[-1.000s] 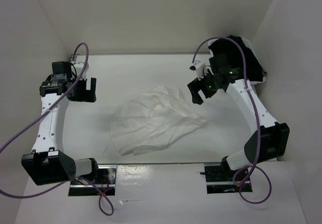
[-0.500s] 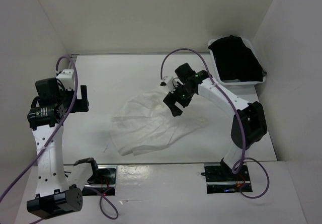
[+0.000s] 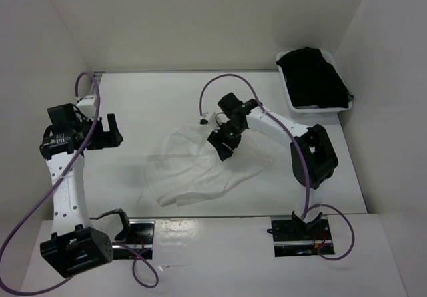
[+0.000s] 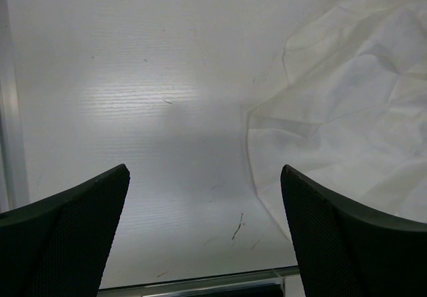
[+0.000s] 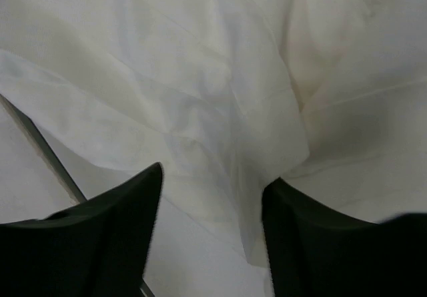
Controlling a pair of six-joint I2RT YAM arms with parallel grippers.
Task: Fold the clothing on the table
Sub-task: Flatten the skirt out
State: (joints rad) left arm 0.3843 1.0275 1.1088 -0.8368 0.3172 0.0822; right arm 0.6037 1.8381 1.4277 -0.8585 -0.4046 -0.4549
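Fabric of the pleated skirt (image 3: 197, 170), judged light and limp, is best pinched at its 1 o'clock fold, straddled by half-spread right fingers (image 5: 100, 237); left fingers (image 4: 60, 243) are spread wide.

Desk (image 3: 167, 103): white, flat, metal rail (image 3: 213, 218) along near edge.
Middle: crumpled white skirt (image 3: 190, 170).
Far right corner: white bin (image 3: 313, 109).

Skirt (image 4: 353, 103) cut off at right edge of left wrist view, right gripper (image 5: 217, 175) fingers cropped at lower frame edge, bin (image 3: 313, 110) floor hidden under black garment (image 3: 313, 77).
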